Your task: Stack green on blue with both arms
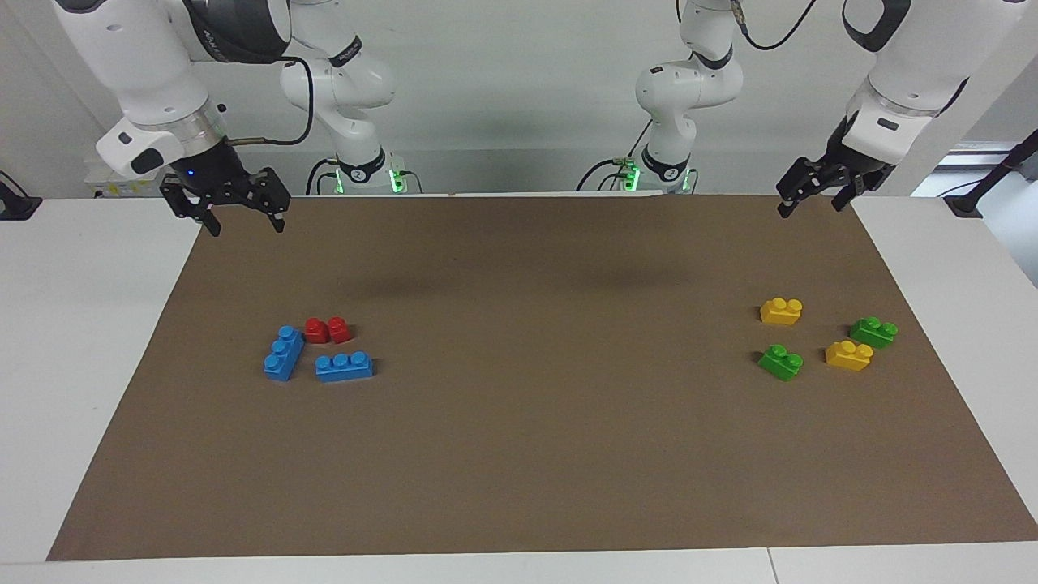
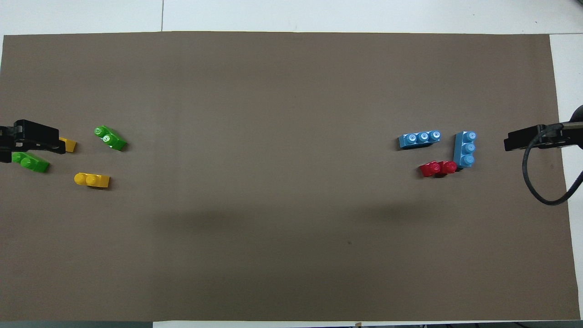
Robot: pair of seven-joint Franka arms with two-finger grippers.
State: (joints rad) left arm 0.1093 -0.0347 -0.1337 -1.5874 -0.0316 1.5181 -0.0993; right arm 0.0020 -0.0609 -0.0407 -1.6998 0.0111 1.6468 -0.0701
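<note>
- Brown matting (image 1: 519,454) covered my table in the facing view, and nothing on it was stacked yet.
- My right gripper (image 1: 242,217) hung with its fingers apart and empty, over the mat's edge at the right arm's end, about midway between the table's front and back.
- My left gripper (image 1: 812,199) hung likewise, fingers spread and holding nothing, over the mat's side edge at the left arm's end.
- Two blue bricks (image 1: 284,354) (image 1: 345,367) lay flat on the mat toward the right arm's end, with two small red bricks (image 1: 328,329) just beside them, nearer to me.
- Two green bricks (image 1: 781,362) (image 1: 873,331) lay toward the left arm's end, mixed with two yellow bricks (image 1: 781,311) (image 1: 848,355), all apart from one another.
- From the overhead view, my left gripper (image 2: 27,141) covered part of one yellow brick (image 2: 69,145) and stood over one green brick (image 2: 31,162), though raised well above both.
- My right gripper (image 2: 524,140) showed at the mat's edge, beside the blue bricks (image 2: 419,139) (image 2: 465,149).
- The other green brick (image 2: 109,138) lay clear in the open.
- I judged the job unstarted: a green brick still to be picked, a blue one too, then the two pressed together.
</note>
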